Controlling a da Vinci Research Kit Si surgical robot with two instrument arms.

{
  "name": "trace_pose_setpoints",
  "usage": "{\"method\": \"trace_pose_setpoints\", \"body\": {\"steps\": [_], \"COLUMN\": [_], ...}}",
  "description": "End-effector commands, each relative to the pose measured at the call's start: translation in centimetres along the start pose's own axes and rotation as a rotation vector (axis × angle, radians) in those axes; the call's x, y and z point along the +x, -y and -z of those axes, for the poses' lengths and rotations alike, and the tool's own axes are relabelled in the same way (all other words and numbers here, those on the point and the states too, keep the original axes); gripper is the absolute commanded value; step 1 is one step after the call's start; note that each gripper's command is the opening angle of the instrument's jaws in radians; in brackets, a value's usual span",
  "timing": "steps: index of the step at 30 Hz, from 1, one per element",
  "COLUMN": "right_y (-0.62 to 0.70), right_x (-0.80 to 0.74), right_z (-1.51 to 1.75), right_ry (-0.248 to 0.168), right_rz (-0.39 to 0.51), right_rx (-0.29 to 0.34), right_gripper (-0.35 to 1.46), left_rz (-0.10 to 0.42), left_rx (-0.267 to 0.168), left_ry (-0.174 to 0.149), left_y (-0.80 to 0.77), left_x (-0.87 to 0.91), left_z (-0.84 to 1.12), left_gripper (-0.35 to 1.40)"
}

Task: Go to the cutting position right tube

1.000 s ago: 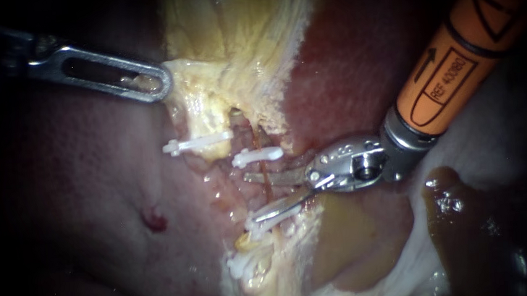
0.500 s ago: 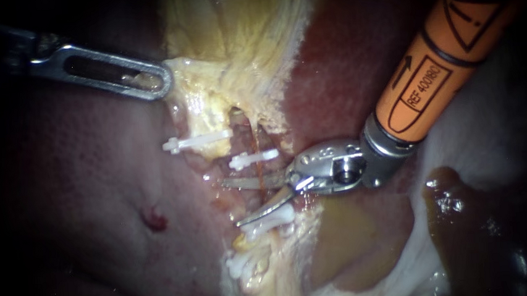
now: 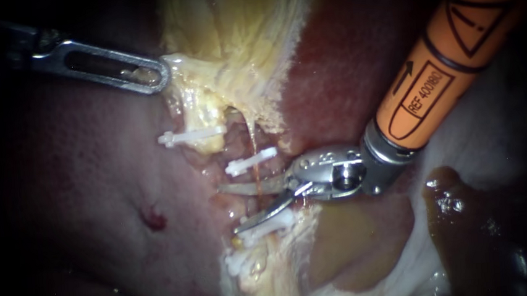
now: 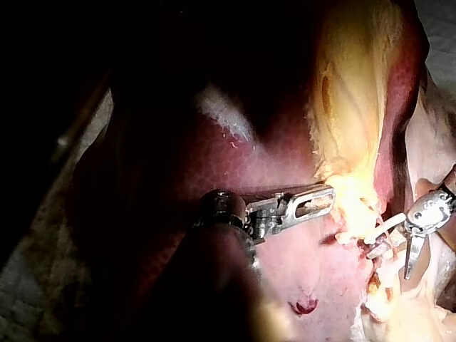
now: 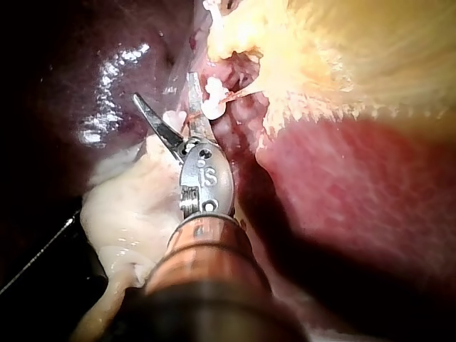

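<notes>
The right instrument (image 3: 229, 207) enters from two o'clock, blades moderately parted, gripping nothing; the right tube (image 3: 254, 144), a thin strand at centre, passes between them, between upper clip (image 3: 251, 162) and lower clip (image 3: 269, 224); positioning looks nearly complete, only fine seating left; the left instrument (image 3: 158, 78), at ten o'clock, clamps yellow tissue (image 3: 198, 103).

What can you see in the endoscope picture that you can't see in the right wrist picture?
Only the endoscope view: the left instrument, its jaws shut on yellow tissue, and a small red spot on the liver. Only the right wrist view: bright glints on the dark liver beside the blades. Both: the right instrument with open blades, white clips and the thin tube.
</notes>
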Motion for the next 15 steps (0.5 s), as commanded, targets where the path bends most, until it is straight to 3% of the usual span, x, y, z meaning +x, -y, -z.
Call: {"method": "trace_pose_setpoints", "body": {"steps": [1,15], "right_y": [-0.02,-0.22], "right_x": [-0.01,-0.07], "right_z": [-0.02,-0.26], "right_ry": [0.0,-0.006], "right_rz": [-0.001,-0.026], "right_rx": [-0.002,-0.022], "right_gripper": [1.31,1.31], "left_rz": [0.001,0.003], "left_rx": [-0.002,-0.006], "left_ry": [0.001,0.004], "left_y": [0.01,0.08], "left_x": [0.0,0.01], "left_z": [-0.01,-0.03], "left_gripper": [-0.35,-0.35]}}
